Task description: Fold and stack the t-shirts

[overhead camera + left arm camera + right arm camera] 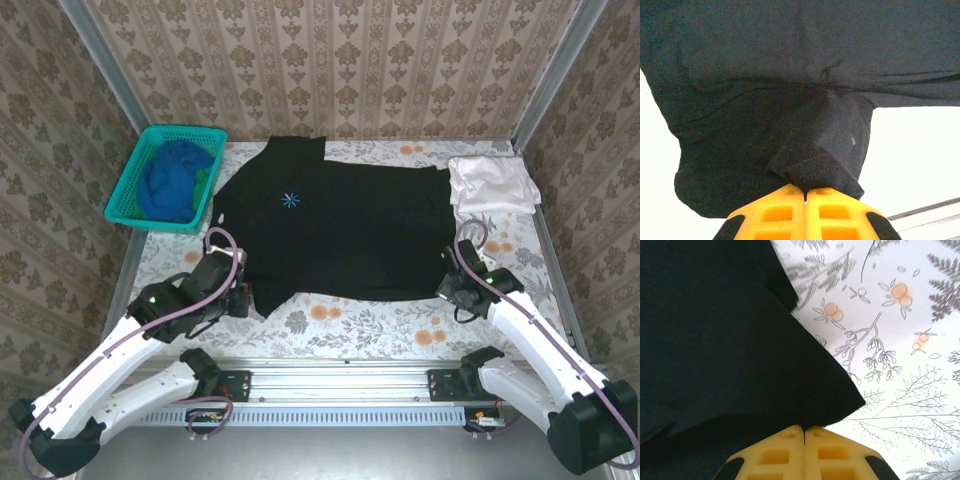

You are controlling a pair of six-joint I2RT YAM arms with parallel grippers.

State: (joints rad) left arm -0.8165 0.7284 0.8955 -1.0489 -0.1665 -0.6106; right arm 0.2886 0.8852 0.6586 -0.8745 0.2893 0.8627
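Note:
A large black t-shirt (340,225) lies spread across the middle of the table, its light-blue starburst mark (291,200) facing up. My left gripper (240,296) is shut on the shirt's near-left sleeve edge; the left wrist view shows the yellow fingers (785,210) pinching a lifted fold of black cloth (815,170). At the shirt's near-right corner my right gripper (446,290) is shut, and its yellow pads (785,452) clamp the black hem (830,405). A pale white t-shirt (490,183) lies folded at the back right. A blue t-shirt (175,180) is bunched in the basket.
A teal mesh basket (128,195) stands at the back left, partly over the table's edge. The tablecloth (370,320) has a floral print. Patterned walls close in the back and both sides. A metal rail (340,375) runs along the near edge between the arm bases.

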